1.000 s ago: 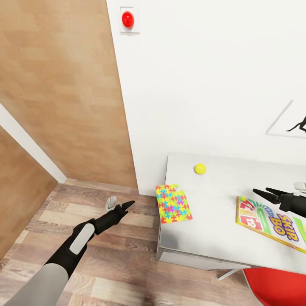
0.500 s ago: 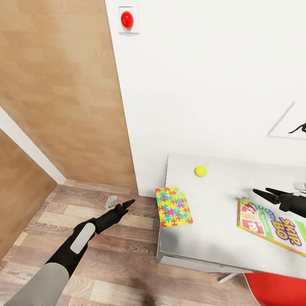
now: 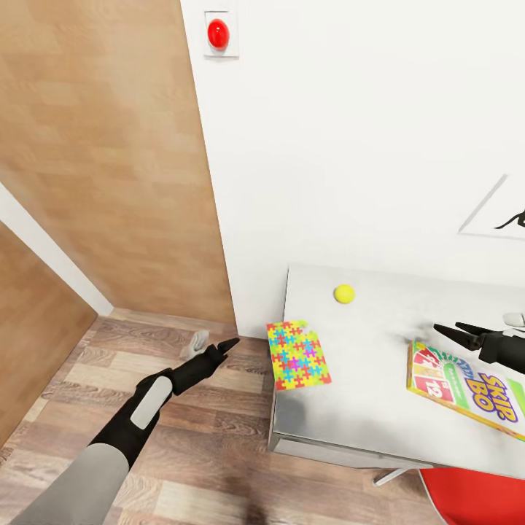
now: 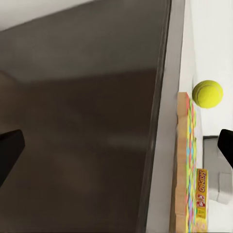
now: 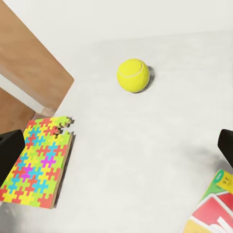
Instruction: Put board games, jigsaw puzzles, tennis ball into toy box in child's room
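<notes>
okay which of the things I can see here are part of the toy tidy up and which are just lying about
Part of the job: tennis ball, jigsaw puzzle overhanging the table edge, SKIP BO board game.

Just there: red chair, red button on the wall, silhouette print.

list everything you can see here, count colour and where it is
tennis ball: 1, yellow-green, on the table near the wall
jigsaw puzzle: 1, multicoloured, overhanging the table's left edge
SKIP BO board game: 1, white-green-red, right side of the table
table: 1, light grey top, against the white wall
red button: 1, high on the wall
red chair: 1, under the table's front edge
left gripper: black, over the floor, beside the table
right gripper: black, jaws open, above the table
</notes>
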You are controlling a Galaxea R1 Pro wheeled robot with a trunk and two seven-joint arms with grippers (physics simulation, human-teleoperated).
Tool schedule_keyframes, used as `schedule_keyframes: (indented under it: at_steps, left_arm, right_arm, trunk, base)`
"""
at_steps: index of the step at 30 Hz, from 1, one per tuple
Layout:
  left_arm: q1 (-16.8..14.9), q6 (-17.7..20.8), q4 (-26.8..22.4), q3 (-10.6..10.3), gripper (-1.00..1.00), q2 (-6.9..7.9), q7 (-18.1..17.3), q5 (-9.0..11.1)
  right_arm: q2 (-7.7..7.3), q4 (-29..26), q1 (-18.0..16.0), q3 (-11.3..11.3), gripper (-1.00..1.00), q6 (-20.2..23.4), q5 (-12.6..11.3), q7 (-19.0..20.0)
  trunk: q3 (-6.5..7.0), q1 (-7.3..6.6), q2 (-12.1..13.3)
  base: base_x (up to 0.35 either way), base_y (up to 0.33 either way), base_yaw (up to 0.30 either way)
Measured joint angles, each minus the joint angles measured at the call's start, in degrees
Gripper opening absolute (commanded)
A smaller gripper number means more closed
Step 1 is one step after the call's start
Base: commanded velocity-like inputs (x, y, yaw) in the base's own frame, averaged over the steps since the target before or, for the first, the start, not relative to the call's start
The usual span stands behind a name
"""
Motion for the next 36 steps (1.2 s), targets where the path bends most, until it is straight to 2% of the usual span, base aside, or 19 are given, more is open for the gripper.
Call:
schedule_keyframes:
  at_steps: [6, 13, 24, 36]
  left_arm:
    - [-0.2, 0.0, 0.0, 0.0, 1.00, -1.06, -0.6, -2.3]
    - [-0.3, -0.1, 0.0, 0.0, 1.00, -1.58, -2.5, -3.6]
    - [-0.4, -0.1, 0.1, 0.1, 1.00, -1.56, -4.2, -4.4]
    - [-0.4, -0.1, 0.4, 0.1, 1.00, -1.61, -4.5, -4.6]
  right_arm:
    - [0.00, 0.0, 0.0, 0.0, 1.00, 0.0, 0.0, 0.0]
    - [0.00, 0.0, 0.0, 0.1, 1.00, 0.0, 0.0, 0.0]
    - [0.00, 0.0, 0.0, 0.1, 1.00, 0.0, 0.0, 0.0]
    - [0.00, 0.0, 0.0, 0.1, 1.00, 0.0, 0.0, 0.0]
  trunk:
    - [0.00, 0.00, 0.0]
    - [0.00, 0.00, 0.0]
    - [0.00, 0.00, 0.0]
    - [0.00, 0.00, 0.0]
  base:
    - [0.001, 0.000, 0.000]
    - [0.000, 0.000, 0.000]
    - [0.000, 0.000, -0.016]
    - [0.000, 0.000, -0.170]
